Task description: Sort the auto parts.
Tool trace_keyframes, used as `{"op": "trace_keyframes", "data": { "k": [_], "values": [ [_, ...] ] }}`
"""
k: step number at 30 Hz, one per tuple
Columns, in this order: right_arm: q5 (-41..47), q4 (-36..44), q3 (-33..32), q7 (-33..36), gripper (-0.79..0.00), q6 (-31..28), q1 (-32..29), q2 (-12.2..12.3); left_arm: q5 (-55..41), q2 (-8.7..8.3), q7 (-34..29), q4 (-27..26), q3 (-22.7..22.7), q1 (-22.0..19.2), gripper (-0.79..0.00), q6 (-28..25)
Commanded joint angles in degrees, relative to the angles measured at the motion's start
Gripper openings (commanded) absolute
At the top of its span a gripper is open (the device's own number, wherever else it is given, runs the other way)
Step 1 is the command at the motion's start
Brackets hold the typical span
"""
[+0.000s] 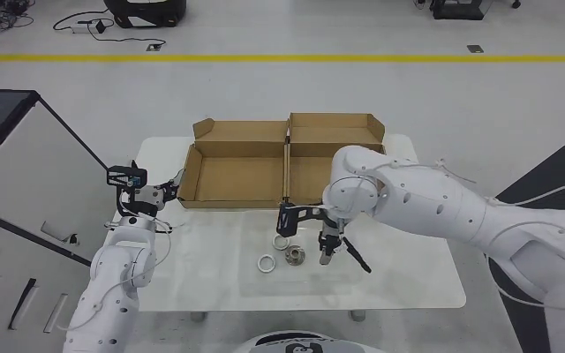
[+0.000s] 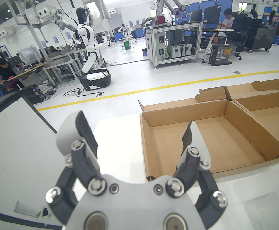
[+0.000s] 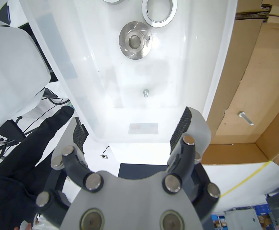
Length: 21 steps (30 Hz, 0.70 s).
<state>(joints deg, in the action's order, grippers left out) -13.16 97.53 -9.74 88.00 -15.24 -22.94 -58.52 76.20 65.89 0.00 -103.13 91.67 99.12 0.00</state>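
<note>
In a clear plastic bin on the white table lie a metal flange and two metal rings, one of them large in the right wrist view. A small bolt rests in the bin just ahead of my right gripper, which hovers open and empty over the table's middle. Another bolt lies inside the right cardboard box. My left gripper is open and empty at the table's left edge, beside the left box.
Two open cardboard boxes stand side by side at the back of the table, flaps up. The left box holds nothing. The front right of the table is bare. A dark frame stands to the left of the table.
</note>
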Motion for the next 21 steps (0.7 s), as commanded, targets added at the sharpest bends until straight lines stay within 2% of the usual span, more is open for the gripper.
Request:
{"op": "trace_keyframes", "data": {
  "k": [1, 6, 11, 12, 21],
  "values": [
    [-0.28, -0.15, 0.00, 0.00, -0.034, 0.25, -0.59, -0.12, 0.00, 0.00, 0.00, 0.00, 0.00, 0.00, 0.000, 0.00],
    [-1.11, -0.56, 0.00, 0.00, -0.055, 1.12, -1.57, -0.32, 0.00, 0.00, 0.00, 0.00, 0.00, 0.00, 0.000, 0.00],
    [-3.42, -0.85, 0.00, 0.00, -0.243, 1.26, -2.85, -0.47, 0.00, 0.00, 0.00, 0.00, 0.00, 0.00, 0.000, 0.00],
    [-3.62, -0.93, 0.00, 0.00, -0.259, 1.25, -3.01, -0.47, 0.00, 0.00, 0.00, 0.00, 0.00, 0.00, 0.000, 0.00],
    [-5.72, -2.39, 0.00, 0.00, -0.280, 1.31, -5.79, 0.02, 0.00, 0.00, 0.00, 0.00, 0.00, 0.00, 0.000, 0.00]
  ]
}}
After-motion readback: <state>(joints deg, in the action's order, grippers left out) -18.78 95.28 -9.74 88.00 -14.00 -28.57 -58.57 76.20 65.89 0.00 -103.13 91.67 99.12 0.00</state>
